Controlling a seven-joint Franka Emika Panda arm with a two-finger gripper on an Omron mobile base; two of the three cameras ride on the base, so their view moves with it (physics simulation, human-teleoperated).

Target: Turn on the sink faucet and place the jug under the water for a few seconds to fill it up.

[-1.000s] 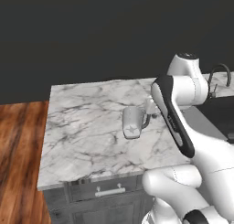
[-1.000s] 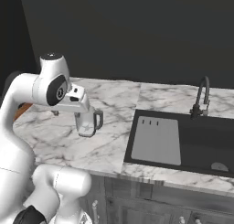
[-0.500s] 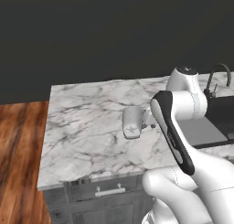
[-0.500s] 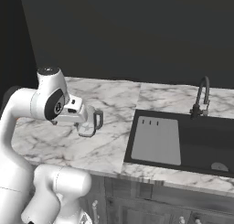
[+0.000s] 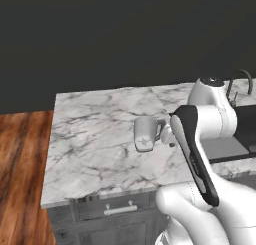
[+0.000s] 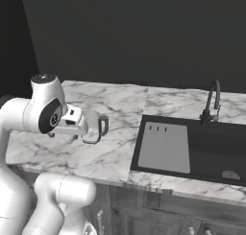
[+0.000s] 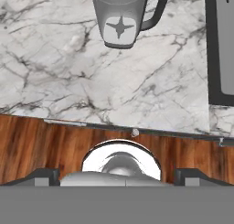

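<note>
The jug (image 5: 145, 133) stands upright on the white marble counter (image 5: 95, 139), its star mark facing the front edge. In the right base view the jug (image 6: 93, 128) is just right of my white hand, dark handle toward the sink (image 6: 211, 147). In the hand view the jug (image 7: 120, 17) is at the top and my gripper (image 7: 117, 175) is open, fingertips (image 7: 43, 174) wide apart, nothing between them, clear of the jug. The sink faucet (image 6: 212, 102) rises behind the basin; the water is out of view.
The grey drainboard (image 6: 163, 146) fills the sink's left part, with a round drain (image 6: 230, 174) at the right. Wooden floor (image 5: 22, 179) lies left of the cabinet. Drawer fronts (image 5: 120, 208) sit below the counter's front edge. A dark wall backs the counter.
My arm has folded lower and the hand has dropped and turned beside the jug. The jug itself has stayed in place on the counter.
</note>
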